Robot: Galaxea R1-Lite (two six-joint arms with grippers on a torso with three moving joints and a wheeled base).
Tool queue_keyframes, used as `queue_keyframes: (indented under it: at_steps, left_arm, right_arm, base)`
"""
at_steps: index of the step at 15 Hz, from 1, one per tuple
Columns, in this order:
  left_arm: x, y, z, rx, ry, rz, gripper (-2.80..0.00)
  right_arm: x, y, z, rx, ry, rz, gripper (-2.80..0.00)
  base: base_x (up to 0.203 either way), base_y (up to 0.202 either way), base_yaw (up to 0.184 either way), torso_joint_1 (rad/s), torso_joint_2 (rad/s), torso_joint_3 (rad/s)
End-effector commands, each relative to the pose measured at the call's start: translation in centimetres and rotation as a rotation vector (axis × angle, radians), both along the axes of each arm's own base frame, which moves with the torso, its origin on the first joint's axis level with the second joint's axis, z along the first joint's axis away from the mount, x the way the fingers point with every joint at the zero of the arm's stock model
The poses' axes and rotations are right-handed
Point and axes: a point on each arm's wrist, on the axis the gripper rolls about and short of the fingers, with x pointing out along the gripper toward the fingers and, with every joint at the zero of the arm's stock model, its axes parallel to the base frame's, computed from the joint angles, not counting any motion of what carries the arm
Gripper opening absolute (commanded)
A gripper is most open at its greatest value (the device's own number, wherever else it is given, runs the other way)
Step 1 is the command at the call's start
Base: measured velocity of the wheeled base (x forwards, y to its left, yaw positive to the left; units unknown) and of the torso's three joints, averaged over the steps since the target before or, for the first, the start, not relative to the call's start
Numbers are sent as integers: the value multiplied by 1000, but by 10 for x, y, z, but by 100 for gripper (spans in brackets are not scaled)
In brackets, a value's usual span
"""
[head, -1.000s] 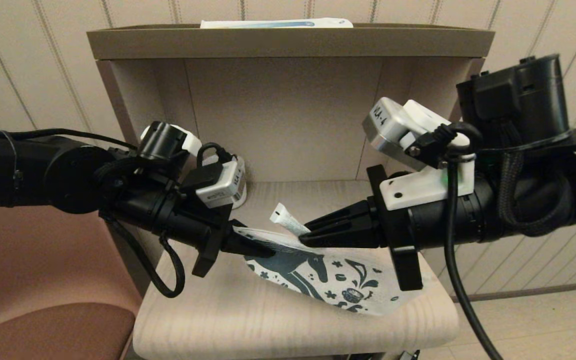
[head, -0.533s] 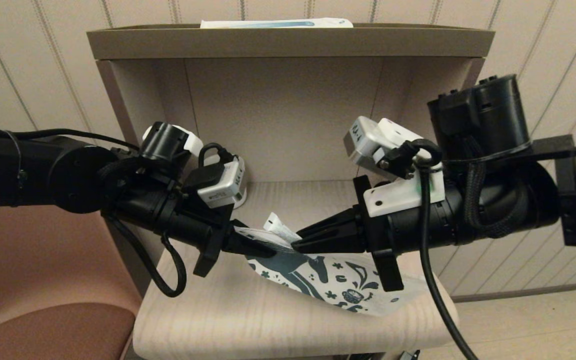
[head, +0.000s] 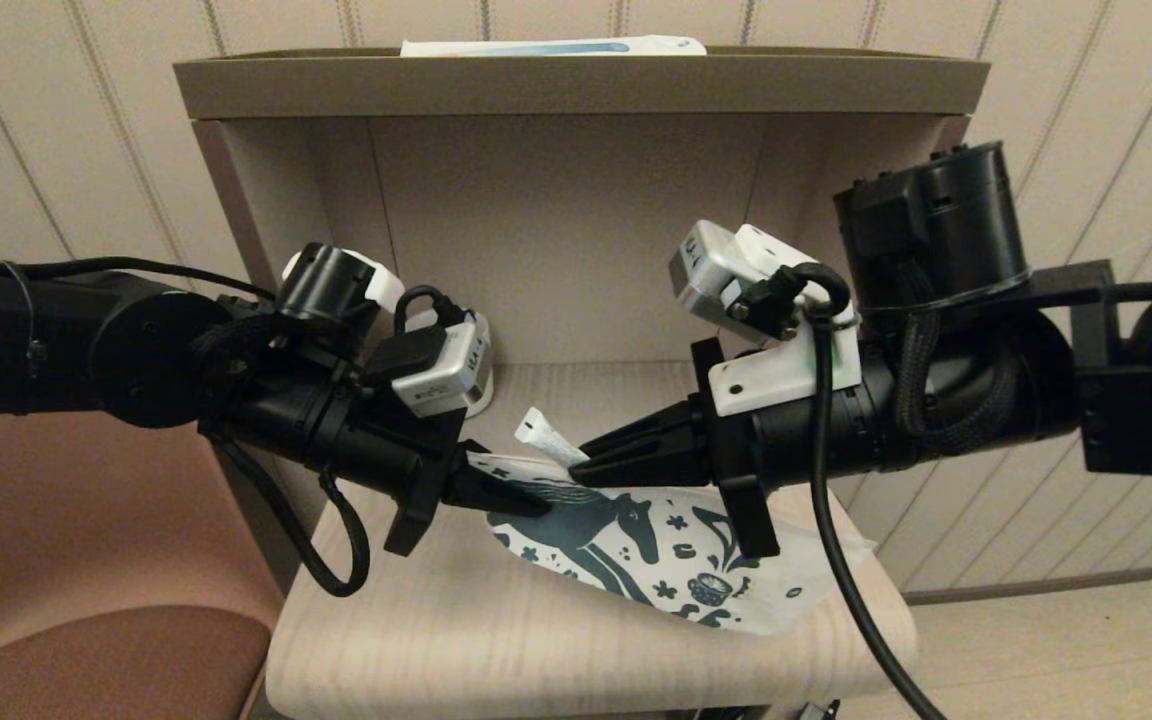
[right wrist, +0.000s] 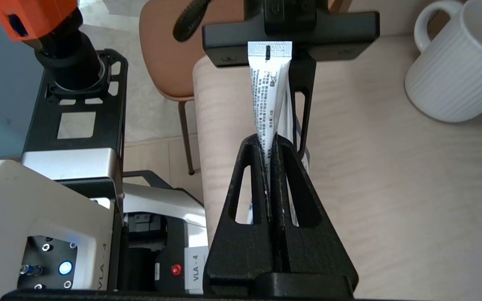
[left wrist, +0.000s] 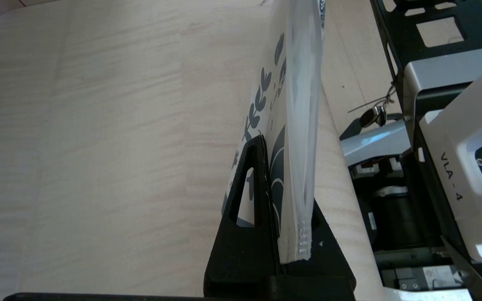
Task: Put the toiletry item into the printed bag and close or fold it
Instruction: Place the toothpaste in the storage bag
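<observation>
Now: tube at bag mouth, not in yet.

Right pincer (head: 576,466) clamped shut on tube (head: 543,432), gripping its cap end; crimped end sticks up and away toward the left arm, long axis roughly in line with the right pincer's fingers. Left pincer (head: 521,503) clamped shut on the zip-strip edge of the bag (head: 676,560), lifting that edge off the worktop (head: 496,640); rest of the bag hangs upright on its side. Tube sits just above the held edge, so the right arm is nearer. Mouth looks barely open in the left wrist view, so the tube likely snags. Mug (right wrist: 458,67) stands well clear.
</observation>
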Motion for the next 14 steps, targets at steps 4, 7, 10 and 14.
queue_keyframes:
  at_steps: [4, 7, 10, 14]
  left_arm:
    - [-1, 0, 0, -3, -2, -6, -280]
    - [0, 0, -1, -2, -2, -7, -280]
    - [-1, 1, -1, -1, -2, -4, -280]
    - [-1, 1, -1, -2, -1, -5, -280]
  right_arm:
    - [-1, 0, 3, 7, -8, 5, -280]
    - [-1, -1, 3, 8, -11, 5, -280]
    - [-1, -1, 5, 12, -16, 3, -280]
    - [2, 1, -3, -7, 6, 2, -280]
  base:
    - [0, 0, 0, 0, 0, 0]
    - [0, 0, 0, 0, 0, 0]
    - [0, 0, 0, 0, 0, 0]
    - [0, 0, 0, 0, 0, 0]
